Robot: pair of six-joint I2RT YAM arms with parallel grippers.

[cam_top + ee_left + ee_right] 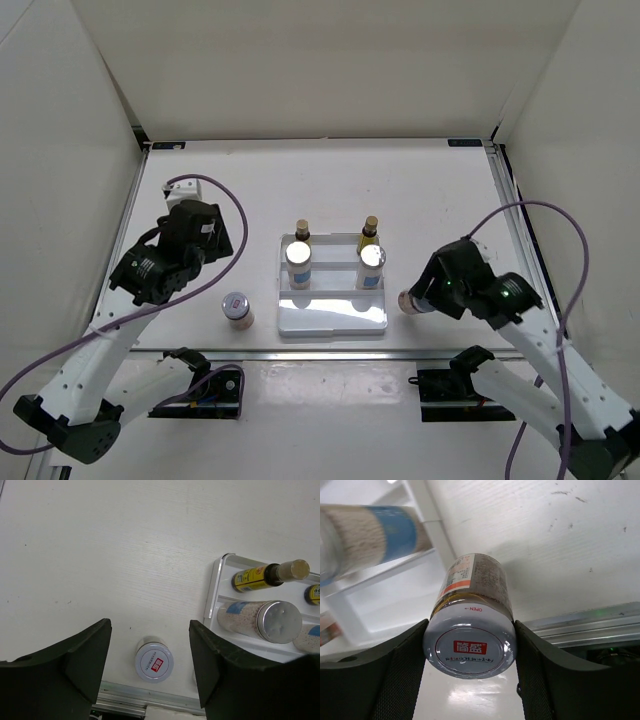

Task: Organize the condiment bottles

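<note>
Right wrist view: the right claw [470, 632] grips a jar [474, 592] just beside the tray [385, 600], lid facing the camera, bottom pointing away. Left claw [150, 630] hangs open above another upright jar [154, 662].

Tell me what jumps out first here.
The right gripper clamps a pinkish jar right of the white stepped tray. Its twin stands left of the tray, near the open left gripper. Two amber bottles and two white bottles occupy the tray's back steps.
</note>
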